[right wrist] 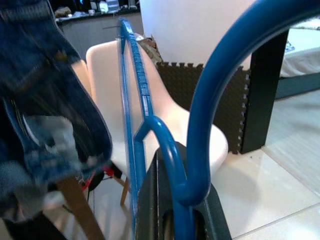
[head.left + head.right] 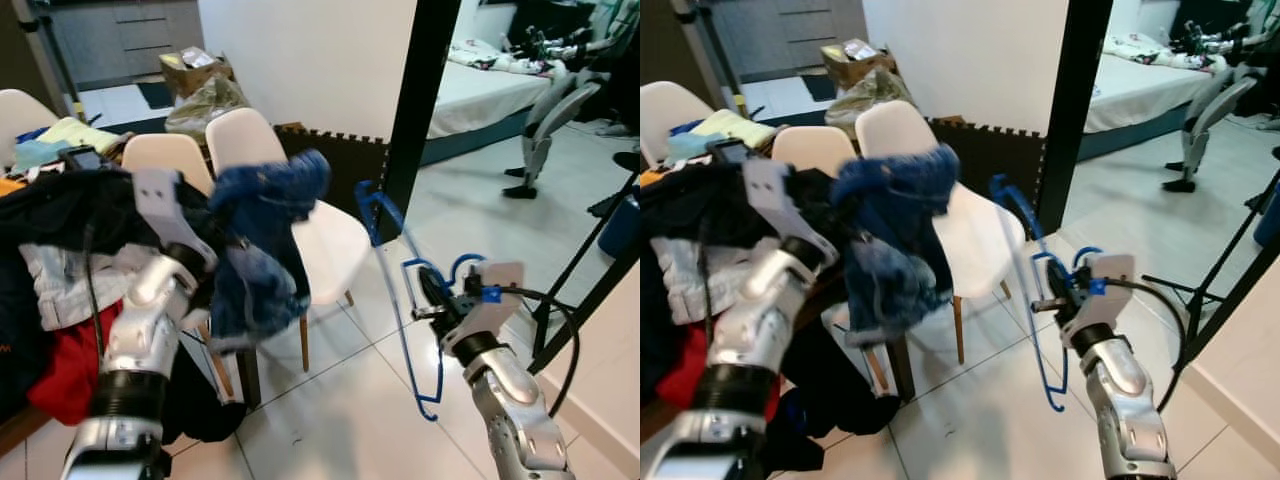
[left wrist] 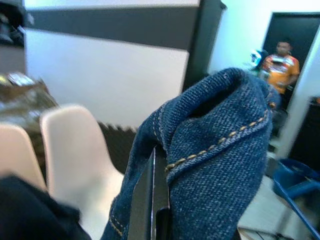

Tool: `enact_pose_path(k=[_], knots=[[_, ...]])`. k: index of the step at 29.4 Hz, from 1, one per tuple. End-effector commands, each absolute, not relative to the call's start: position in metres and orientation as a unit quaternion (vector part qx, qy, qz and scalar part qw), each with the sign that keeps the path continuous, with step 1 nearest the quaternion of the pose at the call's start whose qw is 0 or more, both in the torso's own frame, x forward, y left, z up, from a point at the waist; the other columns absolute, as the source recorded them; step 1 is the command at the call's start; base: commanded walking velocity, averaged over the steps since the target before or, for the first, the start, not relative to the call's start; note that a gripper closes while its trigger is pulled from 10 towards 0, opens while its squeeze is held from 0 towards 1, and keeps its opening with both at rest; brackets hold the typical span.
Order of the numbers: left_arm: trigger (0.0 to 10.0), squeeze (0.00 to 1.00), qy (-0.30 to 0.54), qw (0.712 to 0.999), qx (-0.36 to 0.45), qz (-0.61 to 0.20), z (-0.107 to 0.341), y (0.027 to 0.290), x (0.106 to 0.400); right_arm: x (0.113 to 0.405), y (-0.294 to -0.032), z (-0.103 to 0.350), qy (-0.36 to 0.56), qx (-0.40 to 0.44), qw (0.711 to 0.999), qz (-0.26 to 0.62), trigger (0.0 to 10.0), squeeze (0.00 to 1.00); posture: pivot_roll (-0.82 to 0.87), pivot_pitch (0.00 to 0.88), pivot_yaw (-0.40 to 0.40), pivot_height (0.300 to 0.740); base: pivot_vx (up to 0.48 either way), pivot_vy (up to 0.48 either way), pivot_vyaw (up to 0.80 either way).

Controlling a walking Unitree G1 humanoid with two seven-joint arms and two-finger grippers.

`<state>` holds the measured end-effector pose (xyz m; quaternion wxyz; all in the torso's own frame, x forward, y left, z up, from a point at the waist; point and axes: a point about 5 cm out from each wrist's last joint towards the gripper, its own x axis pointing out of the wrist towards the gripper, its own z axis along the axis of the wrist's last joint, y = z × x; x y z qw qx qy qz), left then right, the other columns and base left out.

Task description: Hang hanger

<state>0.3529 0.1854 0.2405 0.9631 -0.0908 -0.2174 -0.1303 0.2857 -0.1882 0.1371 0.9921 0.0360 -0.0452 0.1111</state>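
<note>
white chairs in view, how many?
3: one behind the jeans, one beside it at the clothes pile, one at far left. More may be hidden.

3 white chairs (image 2: pixel 330 240) stand by a table heaped with clothes (image 2: pixel 60 270). Behind them a black foam mat (image 2: pixel 345 160) leans on the white wall. A bed (image 2: pixel 490 90) shows through the doorway, where a person in orange (image 3: pixel 282 67) stands.
</note>
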Motion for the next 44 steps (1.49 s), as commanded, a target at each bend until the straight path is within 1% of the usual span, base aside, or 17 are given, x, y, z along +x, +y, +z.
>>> enact_pose_path(k=[1,2,3,5,9,13,17,22,25,28,29,32,33,37,41,43,44], knots=[[10.0,0.0,-0.244,0.96,-0.084,-0.108,0.259,0.194,0.353,0.284,-0.188,0.138,-0.043,0.032,0.992,0.116,10.0,0.0,-0.04,0.0,0.025,0.74,0.39,0.0,0.8],[10.0,0.0,-0.248,0.963,-0.077,-0.075,0.265,0.206,0.354,0.282,-0.187,0.139,-0.043,0.029,0.991,0.121,10.0,0.0,-0.04,0.0,0.026,0.74,0.386,0.0,0.8],[10.0,0.0,-0.248,0.963,-0.077,-0.075,0.265,0.206,0.354,0.282,-0.187,0.139,-0.043,0.029,0.991,0.121,10.0,0.0,-0.04,0.0,0.026,0.74,0.386,0.0,0.8],[10.0,0.0,-0.257,0.964,-0.068,-0.022,0.274,0.23,0.352,0.28,-0.187,0.141,-0.045,0.03,0.99,0.127,10.0,0.0,-0.04,0.0,0.026,0.74,0.382,0.0,0.8],[10.0,0.0,-0.266,0.962,-0.054,0.017,0.282,0.25,0.347,0.28,-0.185,0.144,-0.047,0.038,0.99,0.131,10.0,0.0,-0.04,0.0,0.026,0.74,0.382,0.0,0.76],[10.0,0.0,-0.27,0.961,-0.044,0.049,0.286,0.266,0.343,0.281,-0.184,0.147,-0.047,0.04,0.989,0.132,10.0,0.0,-0.03,0.0,0.025,0.74,0.379,0.0,0.0],[10.0,0.0,-0.241,0.966,-0.072,0.065,0.275,0.284,0.346,0.283,-0.183,0.149,-0.047,0.047,0.989,0.129,10.0,0.0,-0.03,0.0,0.02,0.74,0.352,0.0,0.0],[10.0,0.0,-0.221,0.969,-0.109,0.028,0.266,0.276,0.353,0.285,-0.184,0.152,-0.047,0.047,0.99,0.128,10.0,0.0,-0.04,0.0,0.018,0.74,0.062,0.0,0.0],[10.0,0.0,-0.193,0.973,-0.103,-0.075,0.258,0.237,0.362,0.285,-0.184,0.156,-0.048,0.047,0.99,0.126,10.0,0.0,-0.04,0.0,0.019,0.74,0.0,0.0,0.0],[10.0,0.0,-0.179,0.975,-0.087,-0.101,0.254,0.221,0.364,0.285,-0.185,0.157,-0.047,0.047,0.99,0.123,10.0,0.0,-0.05,0.0,0.023,0.74,0.0,0.0,0.0],[10.0,0.0,-0.158,0.982,-0.076,-0.064,0.245,0.223,0.366,0.283,-0.187,0.158,-0.047,0.045,0.991,0.12,10.0,0.0,-0.06,0.0,0.025,0.74,0.0,0.0,0.0],[10.0,0.0,-0.149,0.985,-0.077,-0.039,0.241,0.227,0.366,0.283,-0.188,0.158,-0.047,0.044,0.991,0.119,10.0,0.0,-0.06,0.0,0.026,0.74,0.0,0.0,0.0],[10.0,0.0,-0.12,0.989,-0.079,0.026,0.229,0.245,0.365,0.281,-0.189,0.158,-0.045,0.042,0.991,0.116,10.0,0.0,-0.06,0.0,0.024,0.74,0.0,0.0,0.0],[10.0,0.0,-0.088,0.99,-0.076,0.084,0.215,0.265,0.362,0.281,-0.19,0.157,-0.043,0.041,0.992,0.115,10.0,0.0,-0.05,0.0,0.023,0.74,0.0,0.0,0.0],[10.0,0.0,-0.029,0.977,-0.068,0.198,0.19,0.304,0.349,0.281,-0.191,0.157,-0.041,0.04,0.992,0.116,10.0,0.0,-0.04,0.0,0.02,0.74,0.0,0.0,0.0],[10.0,0.0,-0.013,0.973,-0.07,0.22,0.184,0.313,0.344,0.282,-0.191,0.158,-0.04,0.04,0.992,0.116,10.0,0.0,-0.04,0.0,0.019,0.74,0.0,0.0,0.0],[10.0,1.0,0.0,0.969,-0.08,0.232,0.176,0.32,0.339,0.283,-0.19,0.158,-0.041,0.04,0.992,0.117,10.0,0.0,-0.04,0.0,0.018,0.74,0.0,0.0,0.0]])
